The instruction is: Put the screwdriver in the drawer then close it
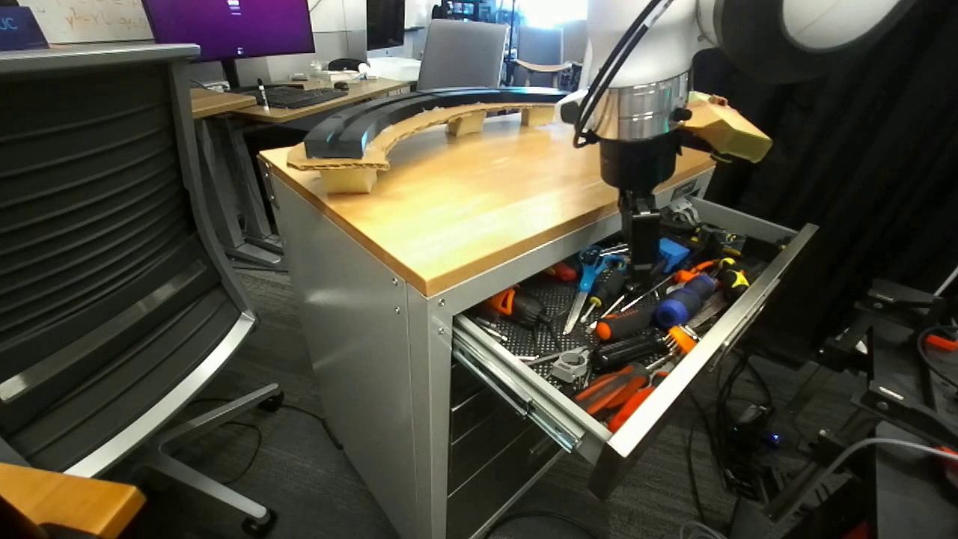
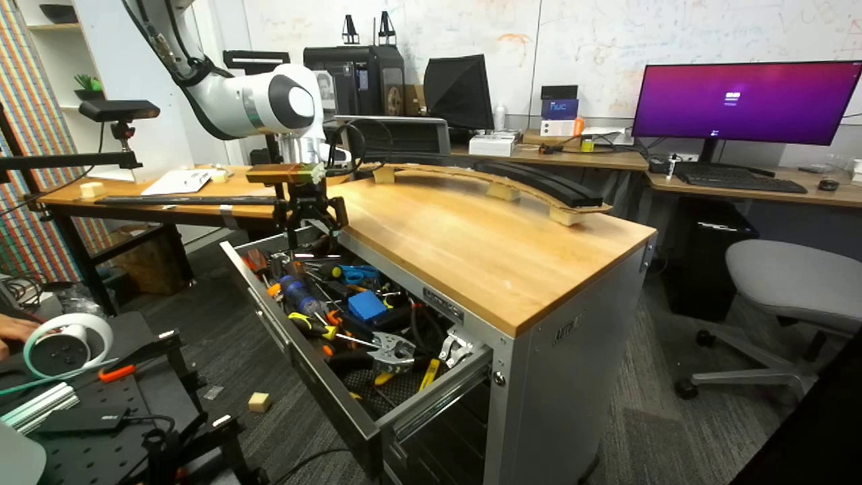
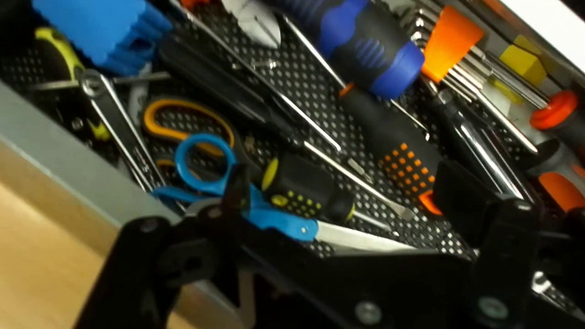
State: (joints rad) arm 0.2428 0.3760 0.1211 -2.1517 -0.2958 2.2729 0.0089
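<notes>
The stubby black screwdriver with yellow trim (image 3: 308, 187) is already housed in the wide shallow grey metal drawer with a pale front (image 1: 715, 339), so the push home is judged to be the one step left. In the wrist view it is framed between the fingers (image 3: 461, 201) of the black two-fingered gripper (image 3: 345, 187), which are parted wide with nothing held. Its butt is set next to the finger nearer the pale wooden worktop (image 1: 486, 209); its long axis is angled toward the opposite finger, more along the gap than across it. It is bordered, just beside, by blue-handled steel scissors (image 3: 281, 224). How much height is left between fingertips and handle cannot be told well from any view. The drawer's front is placed on the side away from the worktop, so the gripper would need to be lifted over it before any push is given. In an exterior view, the drawer is shown pulled well out from the grey cabinet (image 1: 359, 329), though there the gripper's spread is masked edge-on.
</notes>
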